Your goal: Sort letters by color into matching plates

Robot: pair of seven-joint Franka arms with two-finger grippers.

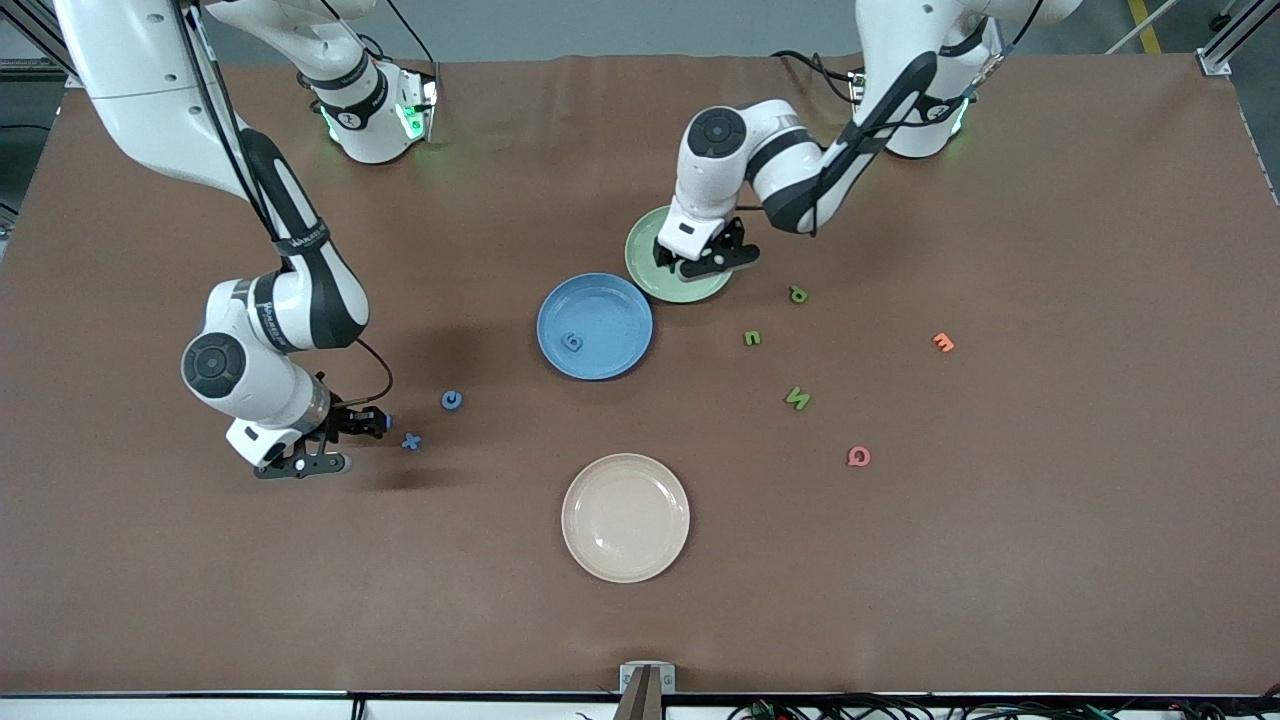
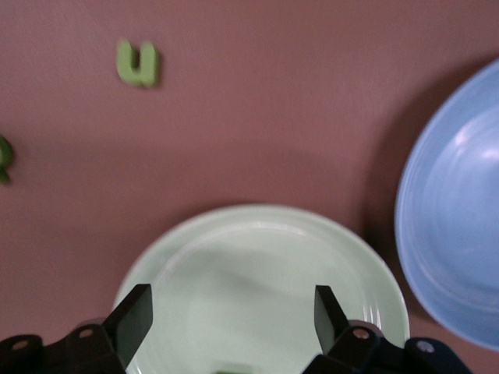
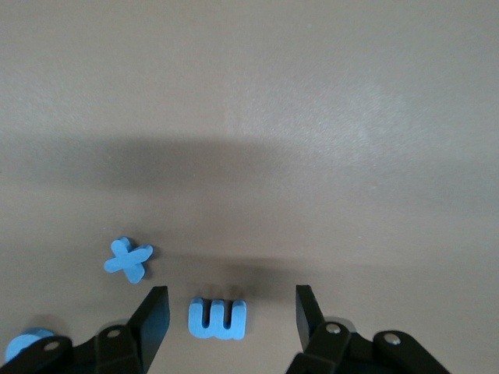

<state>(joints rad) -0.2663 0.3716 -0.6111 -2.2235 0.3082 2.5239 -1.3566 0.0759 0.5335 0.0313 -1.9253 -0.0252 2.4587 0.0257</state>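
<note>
The left claw (image 1: 712, 262) hung over the pale green plate (image 1: 645, 268), its fingers spread with nothing between them; a sliver of green showed on the plate just under it in the left wrist view, probably a letter set down there. The right claw (image 1: 340, 440) sat low over the surface toward the right arm's end, fingers spread on either side of the blue m (image 3: 217, 319) without touching it. The blue x (image 1: 411, 441) lay just beside that claw at about three o'clock, the blue c (image 1: 452, 400) near it at about one o'clock. The blue g (image 1: 572, 342) already lay in the blue plate (image 1: 620, 300). Three green letters, p (image 1: 798, 295), u (image 1: 752, 338) and N (image 1: 797, 398), still lay on the surface at roughly four o'clock from the green plate.

The risk, as I judged it: the m stood closer to one finger, so closing could shove it sideways or tip it. The x was close enough to be nudged.
</note>
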